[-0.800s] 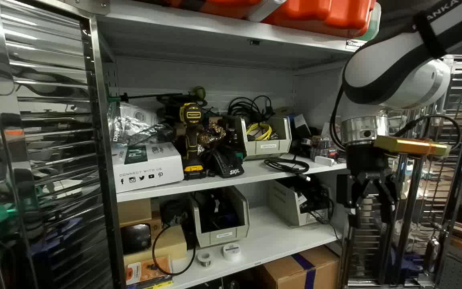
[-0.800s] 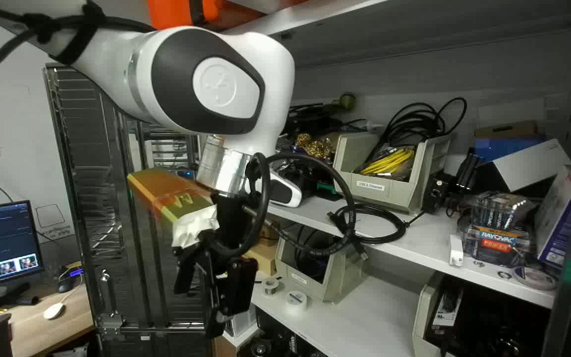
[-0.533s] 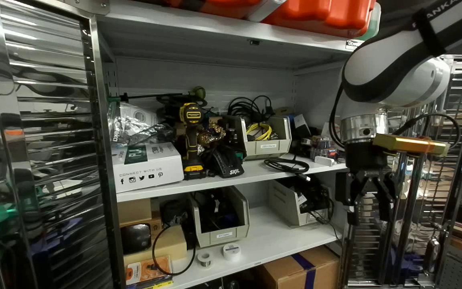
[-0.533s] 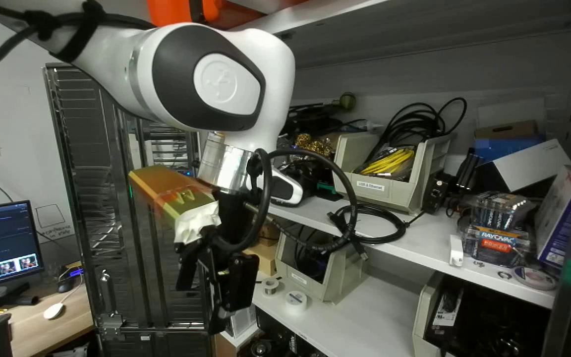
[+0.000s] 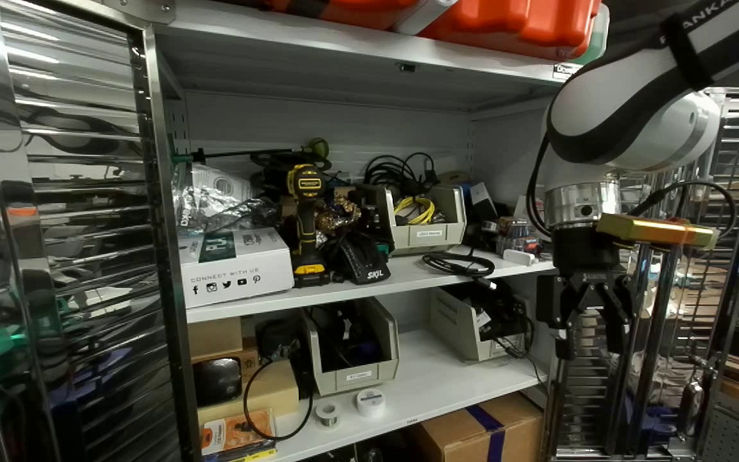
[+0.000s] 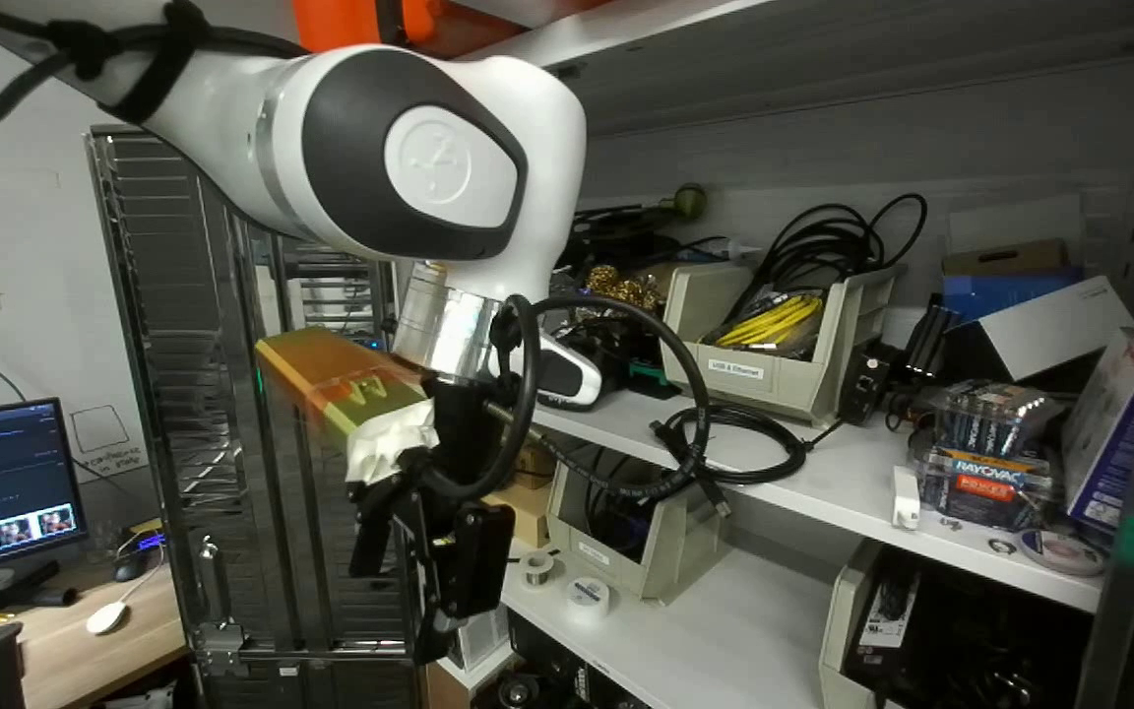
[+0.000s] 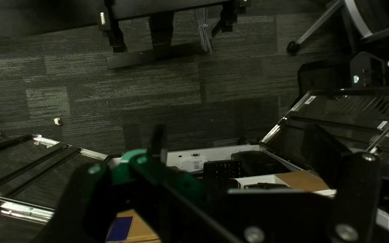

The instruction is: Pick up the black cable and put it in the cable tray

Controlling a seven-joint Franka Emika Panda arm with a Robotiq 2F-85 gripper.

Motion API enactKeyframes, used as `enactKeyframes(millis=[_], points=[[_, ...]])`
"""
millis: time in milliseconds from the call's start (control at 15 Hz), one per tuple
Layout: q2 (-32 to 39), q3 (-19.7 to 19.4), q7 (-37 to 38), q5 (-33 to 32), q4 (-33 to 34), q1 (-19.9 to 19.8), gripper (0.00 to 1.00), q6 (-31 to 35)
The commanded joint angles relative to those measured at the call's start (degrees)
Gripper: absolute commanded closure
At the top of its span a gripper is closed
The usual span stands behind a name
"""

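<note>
The black cable [image 5: 458,264] lies loosely coiled on the upper shelf, in front of the cable tray; it also shows in an exterior view [image 6: 759,476], with its plug end over the shelf's front edge. The cable tray [image 5: 429,237] is a pale beige bin with a front label, holding yellow and black coiled cables; it also shows in an exterior view [image 6: 774,382]. My gripper [image 5: 591,345] is open and empty, pointing down in front of the shelves, to the side of the cable and apart from it. The wrist view shows its spread fingers [image 7: 238,145], without cable or tray.
A white carton [image 5: 238,273], a yellow-black drill [image 5: 307,218] and a battery pack [image 6: 985,483] share the upper shelf [image 5: 401,277]. Bins [image 5: 356,378] and tape rolls [image 5: 371,402] stand on the lower shelf. Metal doors [image 5: 87,256] flank the cabinet. The arm's hose loops near the shelf edge.
Since the earliest frames my gripper has risen very slightly. Over the last half second nothing visibly moves. The cable and tray stay in place.
</note>
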Motion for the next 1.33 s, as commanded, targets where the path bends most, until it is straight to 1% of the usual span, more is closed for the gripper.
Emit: enactKeyframes(millis=[0,267,400,667,800,1067,1267], points=[[0.0,0.4,-0.1,0.1,0.1,-0.4,0.0,-0.1],[3.0,0.3,0.6,0.0,2.7,-0.7,0.0,2.8],[5.2,0.4,-1.4,-1.7,5.3,-0.5,0.0,3.9],[11.7,0.1,-9.6,-7.0,14.2,-0.3,0.0,5.1],[15.7,-0.1,-15.9,-8.6,20.0,-0.3,0.0,5.2],[23.3,0.2,-27.6,-9.4,31.4,-0.7,0.0,5.9],[27.9,0.9,-36.3,-9.1,37.7,-1.3,0.0,7.6]])
